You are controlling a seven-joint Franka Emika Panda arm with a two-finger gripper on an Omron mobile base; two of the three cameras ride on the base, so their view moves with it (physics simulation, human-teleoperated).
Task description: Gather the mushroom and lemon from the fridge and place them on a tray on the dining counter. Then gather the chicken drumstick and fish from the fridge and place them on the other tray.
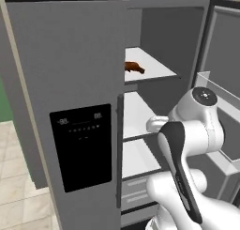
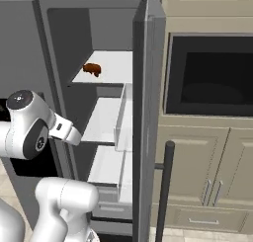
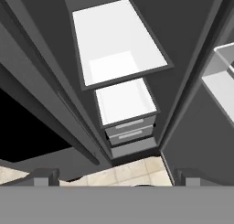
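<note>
In front of the open fridge, the arm has its hand at about middle-shelf height, and the hand view looks along the jaws at the bare white lower shelves and the drawers beneath them. The 2 dark fingertips sit far apart at the bottom corners of that view, so the jaws are spread wide with nothing between them. The 1 task item visible is a brown piece, likely the chicken drumstick, lying on the top shelf near its left front corner. It lies above the hand, well apart from it, with its long axis roughly along the shelf front. Judging from this, the coming move calls for the hand to rise and tilt upward toward that shelf.
</note>
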